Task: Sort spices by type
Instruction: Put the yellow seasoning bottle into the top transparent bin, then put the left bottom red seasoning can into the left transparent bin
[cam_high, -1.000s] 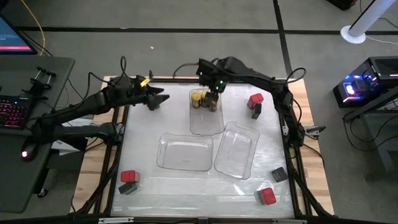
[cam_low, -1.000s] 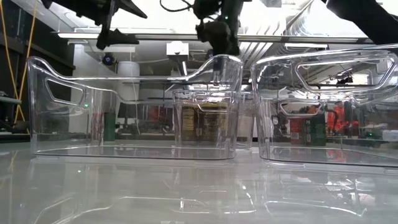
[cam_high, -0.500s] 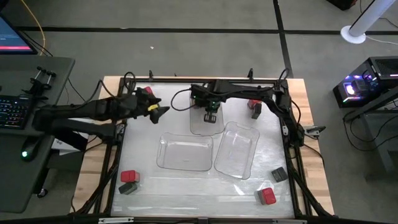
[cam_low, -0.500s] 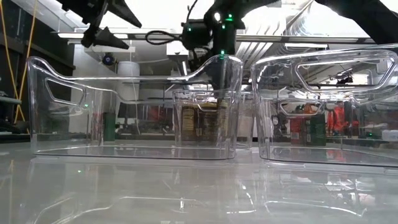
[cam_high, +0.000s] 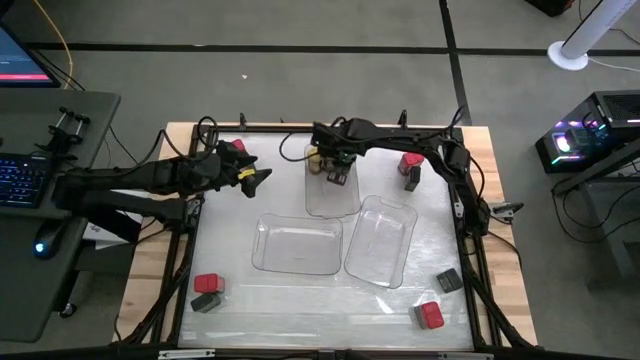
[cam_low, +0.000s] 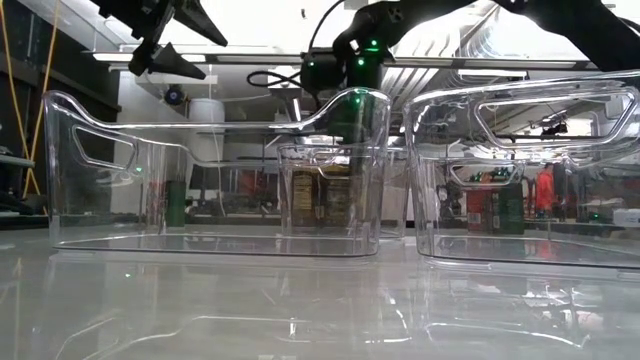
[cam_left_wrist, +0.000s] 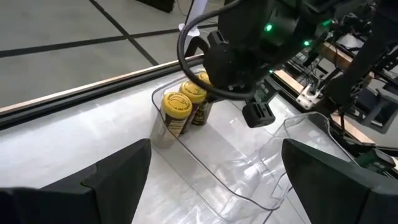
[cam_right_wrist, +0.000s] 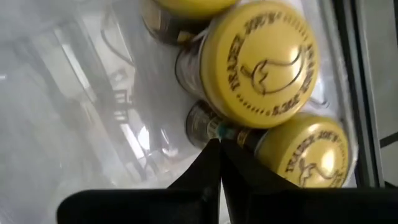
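Three yellow-lidded jars (cam_left_wrist: 185, 104) stand together at the far end of the far clear tray (cam_high: 332, 200). My right gripper (cam_right_wrist: 217, 146) is shut and points down into that tray, its tips right beside the jars (cam_right_wrist: 261, 62). My left gripper (cam_high: 260, 178) hovers open above the table's far left, holding nothing. A red spice (cam_high: 410, 160) and a dark one (cam_high: 412, 180) stand at the far right. A red-and-dark pair (cam_high: 206, 292) stands near left, and a dark one (cam_high: 448, 281) and a red one (cam_high: 430, 315) stand near right. Another red one (cam_high: 236, 147) sits behind the left arm. My right gripper's shut fingertips (cam_right_wrist: 208, 155) come from above, next to the side of a yellow-lidded jar (cam_right_wrist: 202, 121). Whether they touch it, I cannot tell.
Two more clear trays lie side by side in the middle of the table, one to the left (cam_high: 297, 245) and one to the right (cam_high: 380, 240). In the low view they stand in front of the far tray (cam_low: 330, 200). Cables and the table frame run along the far edge.
My right gripper has come down from above the far tray into it, beside the yellow-lidded jars. My left gripper swung a little toward the table's near edge, then kept still, open throughout.
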